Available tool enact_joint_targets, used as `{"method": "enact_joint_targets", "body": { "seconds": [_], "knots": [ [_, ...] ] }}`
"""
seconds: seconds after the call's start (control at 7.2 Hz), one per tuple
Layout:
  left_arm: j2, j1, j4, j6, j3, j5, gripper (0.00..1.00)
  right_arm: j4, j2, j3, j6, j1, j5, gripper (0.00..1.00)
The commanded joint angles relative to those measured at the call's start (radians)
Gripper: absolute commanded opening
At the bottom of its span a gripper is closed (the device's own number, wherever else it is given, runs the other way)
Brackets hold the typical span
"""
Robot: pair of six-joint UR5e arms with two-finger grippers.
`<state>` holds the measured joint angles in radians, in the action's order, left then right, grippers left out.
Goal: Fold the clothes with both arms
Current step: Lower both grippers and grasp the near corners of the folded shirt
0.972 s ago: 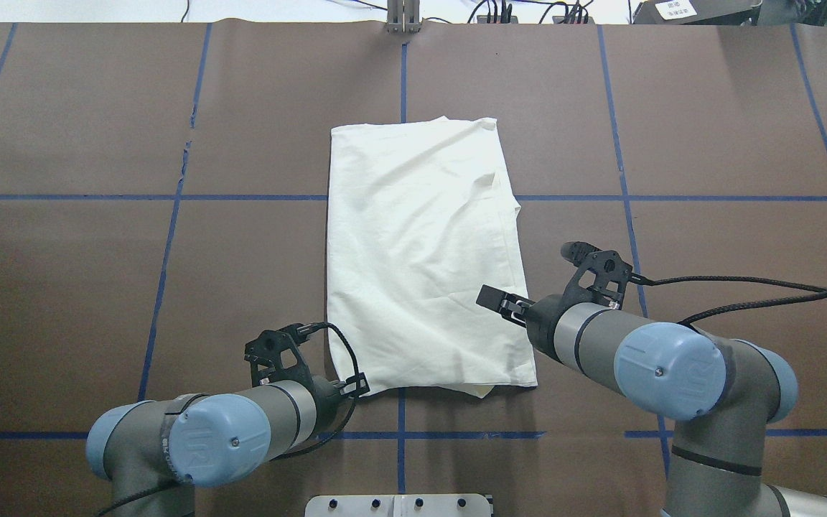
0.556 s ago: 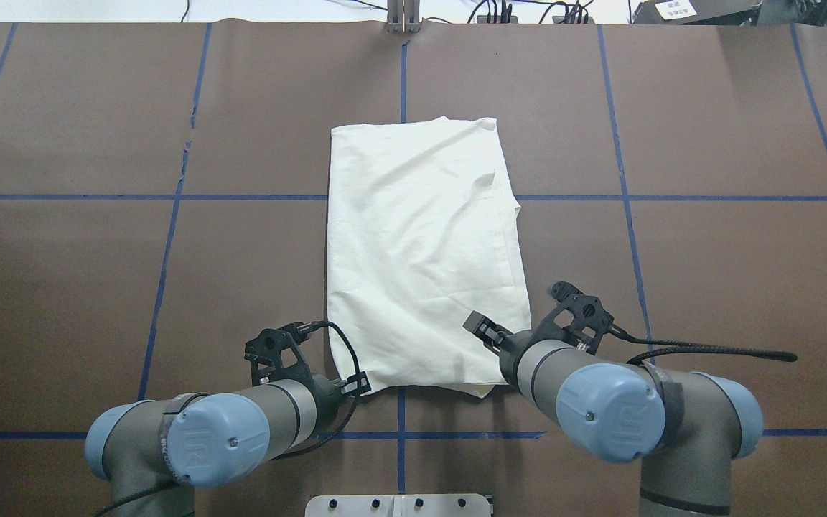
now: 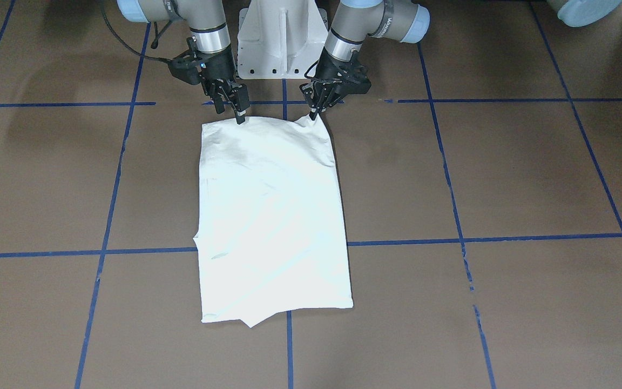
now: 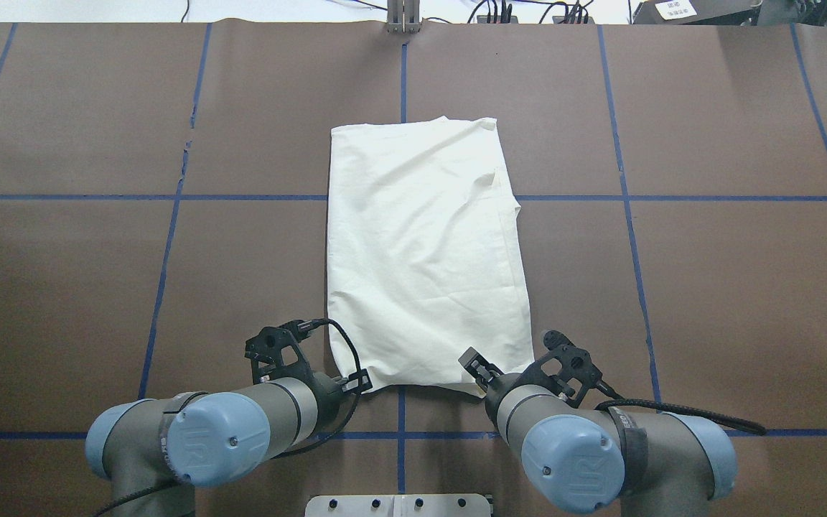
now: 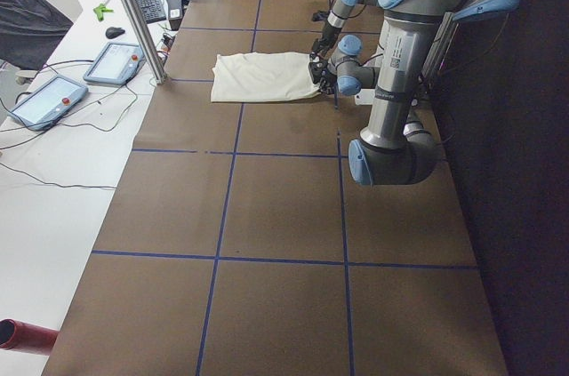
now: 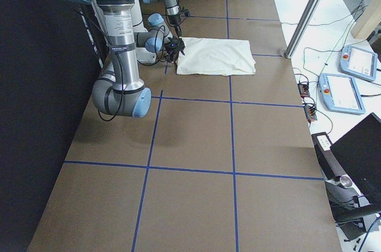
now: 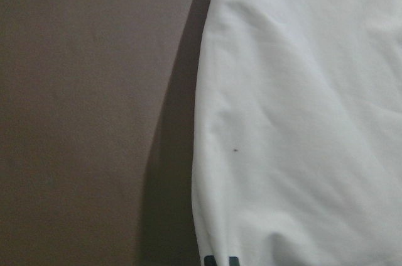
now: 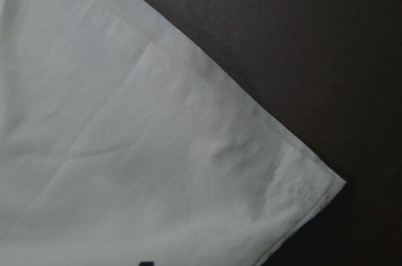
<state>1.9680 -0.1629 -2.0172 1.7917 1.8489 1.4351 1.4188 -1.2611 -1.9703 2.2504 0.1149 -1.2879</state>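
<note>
The shirt (image 4: 424,251) lies folded into a tall rectangle on the brown table, plain white side up, with no print showing. My left gripper (image 3: 313,112) sits at the shirt's near left corner, shut on the cloth, which rises in a small peak to its tips. My right gripper (image 3: 232,111) stands open at the near edge, a little inward from the near right corner, with one fingertip (image 3: 241,119) just above the hem. The right wrist view shows that stitched corner (image 8: 314,184) flat on the table. In the left wrist view, the shirt's side edge (image 7: 207,121) casts a shadow.
The white pedestal base (image 3: 281,38) stands just behind both grippers. Blue tape lines (image 4: 169,197) grid the brown table cover. A metal post (image 5: 133,12) and two tablets (image 5: 44,100) sit beyond the table's far edge. A black cable (image 4: 701,415) trails from the right wrist.
My right arm has swung back toward the robot, from beside the shirt's right edge to its near edge. The left arm and the shirt have stayed put.
</note>
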Motion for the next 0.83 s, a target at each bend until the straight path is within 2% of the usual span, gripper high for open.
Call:
{"method": "enact_joint_targets", "body": {
  "seconds": [0.0,0.42,0.56,0.69],
  "knots": [
    [0.0,-0.001,0.0,0.0,0.003,-0.001,0.0,0.005,0.006,0.034,0.006,-0.009,0.016,0.83],
    [0.0,-0.003,0.0,0.0,0.003,-0.001,0.0,0.005,0.015,0.054,0.006,-0.009,0.021,0.83],
    [0.0,-0.003,0.0,0.0,0.003,-0.001,0.0,0.005,0.043,0.083,0.006,-0.009,0.044,0.78],
    [0.0,-0.003,0.0,0.0,0.003,-0.001,0.0,0.005,0.055,0.094,0.008,-0.006,0.048,0.56]
  ]
}}
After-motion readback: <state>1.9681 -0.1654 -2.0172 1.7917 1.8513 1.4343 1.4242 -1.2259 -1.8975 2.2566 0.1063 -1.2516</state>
